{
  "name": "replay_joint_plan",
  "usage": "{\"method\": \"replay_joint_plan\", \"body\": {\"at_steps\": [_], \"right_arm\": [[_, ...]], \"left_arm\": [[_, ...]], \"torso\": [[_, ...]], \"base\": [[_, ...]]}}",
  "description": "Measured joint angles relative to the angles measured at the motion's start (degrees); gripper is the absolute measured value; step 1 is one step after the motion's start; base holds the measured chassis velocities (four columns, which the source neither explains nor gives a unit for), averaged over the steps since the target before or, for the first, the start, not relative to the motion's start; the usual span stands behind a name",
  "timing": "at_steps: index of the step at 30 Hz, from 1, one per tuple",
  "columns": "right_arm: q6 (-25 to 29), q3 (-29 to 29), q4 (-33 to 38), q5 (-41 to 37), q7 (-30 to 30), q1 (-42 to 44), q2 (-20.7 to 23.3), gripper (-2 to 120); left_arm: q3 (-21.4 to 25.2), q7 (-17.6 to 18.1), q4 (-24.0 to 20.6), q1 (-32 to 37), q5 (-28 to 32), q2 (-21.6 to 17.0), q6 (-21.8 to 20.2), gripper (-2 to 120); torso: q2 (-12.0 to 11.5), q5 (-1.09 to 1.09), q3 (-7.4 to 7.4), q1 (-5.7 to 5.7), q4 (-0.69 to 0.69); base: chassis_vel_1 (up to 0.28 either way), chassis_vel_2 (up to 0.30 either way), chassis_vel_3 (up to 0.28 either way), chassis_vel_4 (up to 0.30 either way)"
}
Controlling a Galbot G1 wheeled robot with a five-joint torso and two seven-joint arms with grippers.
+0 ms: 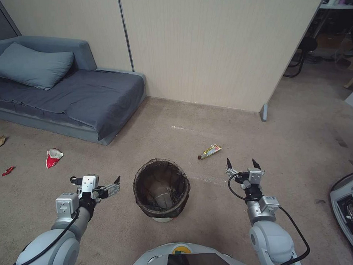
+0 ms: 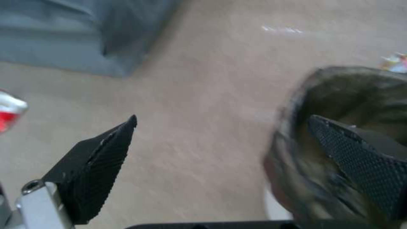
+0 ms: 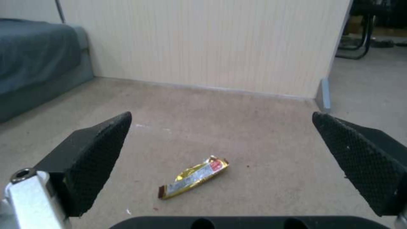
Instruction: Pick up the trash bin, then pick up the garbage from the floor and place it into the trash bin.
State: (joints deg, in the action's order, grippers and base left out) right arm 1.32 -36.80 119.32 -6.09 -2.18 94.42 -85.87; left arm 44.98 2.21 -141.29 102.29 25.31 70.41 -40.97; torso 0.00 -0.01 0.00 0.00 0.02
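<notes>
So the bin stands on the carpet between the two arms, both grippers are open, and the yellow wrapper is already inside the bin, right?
Not quite. The yellow wrapper lies on the carpet beyond the trash bin, not inside it; the head view shows this. The rest holds: the bin stands between the arms, and the left gripper and right gripper are open.

The left gripper hangs over the floor with its jaws spread wide, two black ribbed fingers well apart. One finger stands over bare beige carpet; the other lies across the trash bin, whose dark bag is folded over the rim. A red-and-white wrapper lies at one edge, a colourful wrapper beyond the bin. A grey-blue sofa stands farther off, and a pale tape mark shows on the carpet.
</notes>
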Motion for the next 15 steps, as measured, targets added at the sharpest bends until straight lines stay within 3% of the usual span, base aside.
{"method": "replay_joint_plan", "body": {"at_steps": [7,10,15], "right_arm": [[0.2,-0.1,-0.5,0.4,0.0,0.3,-0.1,100],[0.4,0.0,-0.6,0.8,0.0,0.4,-0.3,100],[0.5,0.1,-0.9,1.0,0.0,0.4,-0.2,100]], "left_arm": [[-3.8,0.8,-1.3,0.5,2.4,-4.3,-1.1,100],[-8.2,1.6,0.1,-1.2,3.8,-6.2,-1.4,100],[-11.5,1.6,1.5,-3.8,5.7,-7.6,-1.6,100]], "torso": [[0.0,0.01,0.0,0.0,-0.02],[0.0,0.0,0.0,0.0,-0.02],[0.0,0.0,0.0,0.0,-0.03]], "base": [[0.0,0.0,0.0,0.0],[0.0,0.0,0.0,0.0],[0.0,0.0,0.0,0.0]]}}
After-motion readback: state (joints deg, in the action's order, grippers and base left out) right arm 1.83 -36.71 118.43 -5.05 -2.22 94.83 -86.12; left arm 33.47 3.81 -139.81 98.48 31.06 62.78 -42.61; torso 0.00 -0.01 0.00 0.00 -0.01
